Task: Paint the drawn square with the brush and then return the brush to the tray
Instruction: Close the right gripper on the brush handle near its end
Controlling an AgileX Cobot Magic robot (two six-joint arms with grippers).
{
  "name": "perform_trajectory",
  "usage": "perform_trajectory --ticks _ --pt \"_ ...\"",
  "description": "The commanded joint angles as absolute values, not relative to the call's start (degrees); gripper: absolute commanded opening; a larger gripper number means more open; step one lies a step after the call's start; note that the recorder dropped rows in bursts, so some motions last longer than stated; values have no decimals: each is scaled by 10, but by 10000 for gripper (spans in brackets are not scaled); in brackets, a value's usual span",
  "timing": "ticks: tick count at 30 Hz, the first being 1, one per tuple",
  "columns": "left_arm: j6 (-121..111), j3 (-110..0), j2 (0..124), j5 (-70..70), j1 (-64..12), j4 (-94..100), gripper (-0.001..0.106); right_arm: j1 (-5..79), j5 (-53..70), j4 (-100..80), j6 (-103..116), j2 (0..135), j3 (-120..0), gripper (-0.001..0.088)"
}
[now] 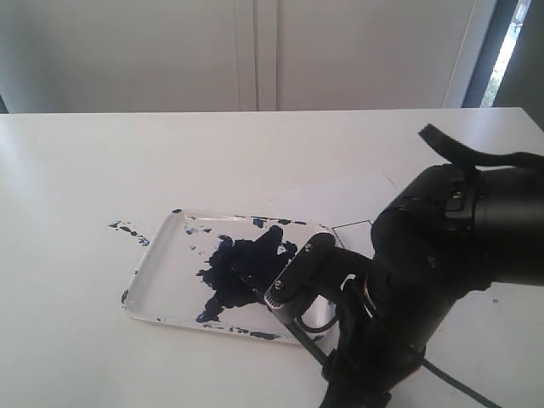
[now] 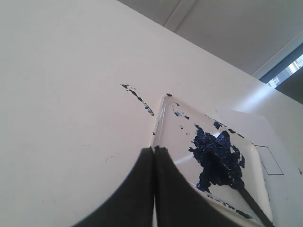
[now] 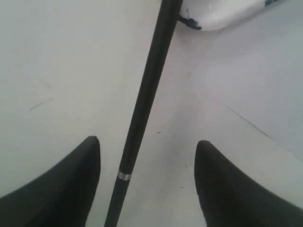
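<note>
- The right gripper (image 3: 147, 141) is released, its two black fingers (image 3: 71, 184) spread wide and holding nothing.
- The long slim black brush (image 3: 147, 94) lies between those fingers, touching neither; a thin silver band circles its handle near the fingertips.
- Its bristle end rests ahead of that gripper, in the dark navy paint blotch (image 2: 215, 153) at the middle of the shallow glossy white tray (image 2: 163, 125).
- The left gripper (image 2: 154, 149) is clenched on nothing, held well above the table.
- The small black-line drawn square (image 2: 271, 161) on the white paper sheet (image 2: 246, 123) lies beyond the tray from the left gripper, its inside white.
</note>
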State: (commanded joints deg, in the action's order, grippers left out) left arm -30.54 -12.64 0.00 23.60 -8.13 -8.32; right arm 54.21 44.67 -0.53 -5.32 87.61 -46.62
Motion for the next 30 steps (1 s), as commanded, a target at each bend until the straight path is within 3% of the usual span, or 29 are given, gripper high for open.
perform_trajectory --ticks 24,30 --pt "-305 -126 0 236 -81 -83 0 542 444 0 -64 942 -466 553" --pt "-305 -126 0 236 -81 -83 0 542 440 0 -65 947 -466 389"
